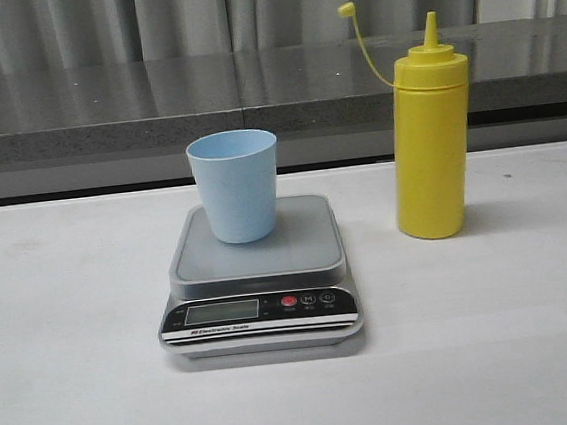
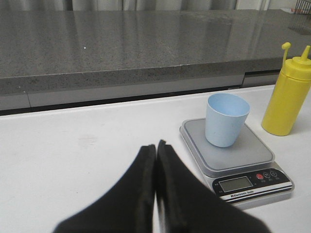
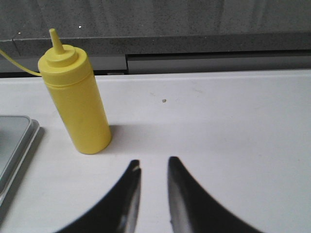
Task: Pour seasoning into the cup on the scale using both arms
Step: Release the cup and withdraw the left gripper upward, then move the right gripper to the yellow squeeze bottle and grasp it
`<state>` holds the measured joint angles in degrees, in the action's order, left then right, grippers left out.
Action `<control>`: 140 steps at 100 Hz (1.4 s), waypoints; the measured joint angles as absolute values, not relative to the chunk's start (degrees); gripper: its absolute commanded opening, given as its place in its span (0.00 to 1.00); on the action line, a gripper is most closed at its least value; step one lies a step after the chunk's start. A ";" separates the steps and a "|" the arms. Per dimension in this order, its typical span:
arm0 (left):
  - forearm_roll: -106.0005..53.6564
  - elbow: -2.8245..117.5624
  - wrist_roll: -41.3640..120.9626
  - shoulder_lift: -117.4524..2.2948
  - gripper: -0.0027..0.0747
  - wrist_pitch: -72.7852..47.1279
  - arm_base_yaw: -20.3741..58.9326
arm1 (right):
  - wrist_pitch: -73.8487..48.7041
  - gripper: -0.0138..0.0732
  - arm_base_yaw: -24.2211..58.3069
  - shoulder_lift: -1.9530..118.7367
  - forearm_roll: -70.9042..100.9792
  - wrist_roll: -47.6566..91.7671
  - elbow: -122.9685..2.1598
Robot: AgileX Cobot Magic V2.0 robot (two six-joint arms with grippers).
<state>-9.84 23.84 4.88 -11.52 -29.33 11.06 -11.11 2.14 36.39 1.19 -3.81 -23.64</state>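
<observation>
Front view. The cup (image 1: 236,186) stands upright on the platform of the scale (image 1: 257,275), toward its rear left part, mouth open upward. The bottle of seasoning (image 1: 431,138) stands upright on the white worktop (image 1: 68,374) just to the right of the scale and apart from it; its long axis is vertical, the cone nozzle uncovered, and the tethered cap (image 1: 345,10) hangs out to the upper left on its strap. Neither arm appears here. Bare worktop lies on both sides and in front of the scale; a dark ledge (image 1: 103,109) runs behind.

Left wrist view. The left claw (image 2: 155,145) is closed, its two fingers pressed together and holding nothing. Scale and cup lie ahead of it and off to its right side, near but not touching; the bottle is farther on beyond the scale. The left arm is judged the nearer one to the cup.

Right wrist view. The right claw (image 3: 153,167) is slightly open and empty, a narrow gap showing between the fingers. The bottle stands upright ahead of it and offset to its left, with the scale's corner at the left edge of the view. The right arm is clearly nearer the bottle, so a grasp of its body would call for a wider opening and a shift leftward; open worktop to the right gives free room.
</observation>
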 measured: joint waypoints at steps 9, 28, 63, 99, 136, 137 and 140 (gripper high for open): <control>-9.84 23.84 4.88 -11.52 0.01 -29.33 11.06 | -7.28 0.90 2.14 40.03 1.19 -3.81 -23.64; -9.84 23.84 4.88 -11.52 0.01 -29.33 11.06 | 0.00 0.85 2.14 46.65 1.32 -3.81 -23.73; -9.84 23.84 4.88 -11.52 0.01 -29.33 11.06 | 12.28 0.84 8.55 58.15 1.45 -3.81 -23.73; -9.84 23.84 4.88 -11.52 0.01 -29.33 11.06 | 31.20 0.84 15.24 76.49 -0.34 -3.81 -23.98; -9.84 23.84 4.88 -11.52 0.01 -29.33 11.06 | 53.08 0.84 15.24 92.80 -5.52 -4.29 -24.97; -9.84 23.84 4.88 -11.52 0.01 -29.33 11.06 | 53.47 0.84 15.24 93.38 -5.52 -4.59 -25.06; -9.84 23.84 4.88 -11.52 0.01 -29.33 11.06 | 54.15 0.84 15.24 94.51 -5.73 -5.10 -25.32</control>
